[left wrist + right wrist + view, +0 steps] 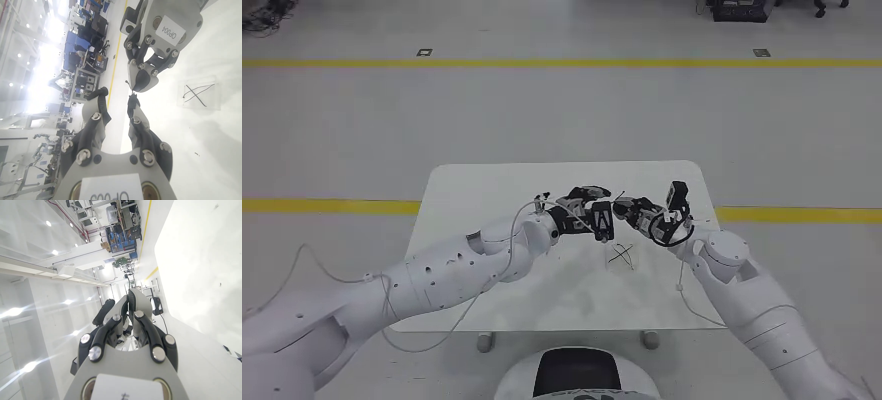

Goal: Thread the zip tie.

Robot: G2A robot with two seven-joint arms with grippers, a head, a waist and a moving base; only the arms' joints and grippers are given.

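- The white tabletop (462, 280) carries everything, and both arms meet above its middle.
- The left gripper (118, 94) has its two fingers partly open and nothing between them. One fingertip sits just beside the tip of the right gripper (140, 85), and they may be touching.
- The right gripper has its fingers pressed together (its own wrist view shows the pads flat against each other). It seems to pinch the held zip tie (128, 83), though only a short dark end pokes out at the tip.
- One clear tray (198, 107) lies flat on the tabletop, near the grippers on the side toward the robot.
- Two loose zip ties (196, 92), thin and dark, lie in the tray crossed over one another like an X. That makes three ties in all.
- One small dark scrap (196, 154) lies on the bare tabletop, apart from the tray.
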